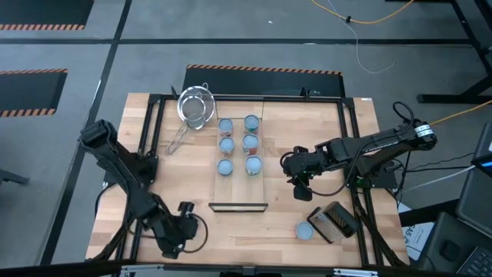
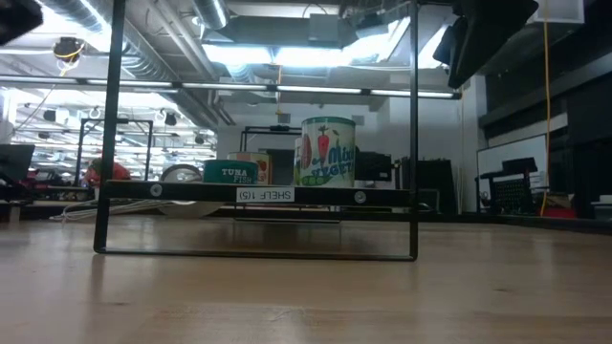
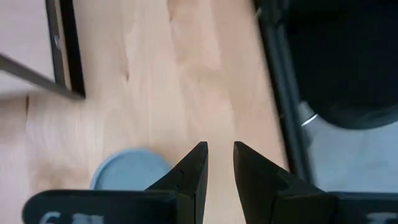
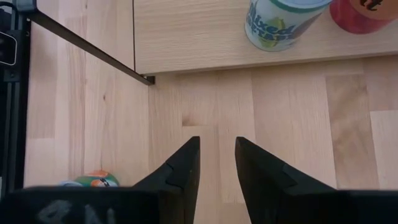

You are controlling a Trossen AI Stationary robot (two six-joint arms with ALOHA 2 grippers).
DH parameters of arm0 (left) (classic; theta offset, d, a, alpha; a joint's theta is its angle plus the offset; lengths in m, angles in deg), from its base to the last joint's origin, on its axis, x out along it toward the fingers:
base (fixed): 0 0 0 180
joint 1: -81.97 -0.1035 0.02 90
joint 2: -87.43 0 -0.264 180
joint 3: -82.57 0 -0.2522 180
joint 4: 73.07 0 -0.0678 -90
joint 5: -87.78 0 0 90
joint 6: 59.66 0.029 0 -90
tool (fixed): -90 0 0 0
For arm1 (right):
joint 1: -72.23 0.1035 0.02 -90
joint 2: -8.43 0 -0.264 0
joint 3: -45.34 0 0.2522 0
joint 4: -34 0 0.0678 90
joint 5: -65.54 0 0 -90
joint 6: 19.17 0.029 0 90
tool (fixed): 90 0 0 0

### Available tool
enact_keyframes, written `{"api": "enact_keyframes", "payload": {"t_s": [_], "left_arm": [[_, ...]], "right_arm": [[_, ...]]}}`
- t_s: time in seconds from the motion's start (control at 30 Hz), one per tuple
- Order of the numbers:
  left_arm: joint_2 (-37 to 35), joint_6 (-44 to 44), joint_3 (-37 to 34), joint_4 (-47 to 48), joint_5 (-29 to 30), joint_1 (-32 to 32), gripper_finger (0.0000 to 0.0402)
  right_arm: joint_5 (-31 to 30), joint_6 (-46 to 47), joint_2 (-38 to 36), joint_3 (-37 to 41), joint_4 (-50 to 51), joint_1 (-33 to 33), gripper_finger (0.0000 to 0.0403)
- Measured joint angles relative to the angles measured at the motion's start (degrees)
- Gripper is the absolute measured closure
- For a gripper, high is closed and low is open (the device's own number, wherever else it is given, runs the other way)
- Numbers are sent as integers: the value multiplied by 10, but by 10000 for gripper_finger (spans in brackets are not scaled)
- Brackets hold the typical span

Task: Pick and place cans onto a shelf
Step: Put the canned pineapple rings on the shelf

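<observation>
Six cans stand in two rows on the shelf [image 1: 239, 173]; both grippers hang empty over bare wood.

The pale butcher-block table [image 1: 184, 177] carries a wire strainer [image 1: 193, 110], a dark box [image 1: 335, 221] and one stray can [image 1: 304, 230]. The left gripper [image 3: 219, 163] and right gripper [image 4: 216, 155] each hold their fingers slightly apart. Beyond lies a bright workshop with ceiling ducts.

Robotics lab, hazard-striped floor tape [image 1: 261, 70], exposed ceiling ducts [image 2: 115, 29], fluorescent lights [image 2: 316, 53], loose cables [image 1: 369, 31]
</observation>
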State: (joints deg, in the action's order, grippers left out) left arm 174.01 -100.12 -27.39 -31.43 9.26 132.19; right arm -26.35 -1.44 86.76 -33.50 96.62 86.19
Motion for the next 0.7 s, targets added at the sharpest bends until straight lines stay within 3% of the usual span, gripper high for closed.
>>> {"api": "enact_keyframes", "payload": {"t_s": [0.37, 0.7], "left_arm": [[53, -54, 1, 82, 10, 1, 332], [81, -71, 1, 83, 9, 11, 332]], "right_arm": [[0, 0, 0, 0, 0, 0, 297], [0, 0, 0, 0, 0, 0, 297]]}}
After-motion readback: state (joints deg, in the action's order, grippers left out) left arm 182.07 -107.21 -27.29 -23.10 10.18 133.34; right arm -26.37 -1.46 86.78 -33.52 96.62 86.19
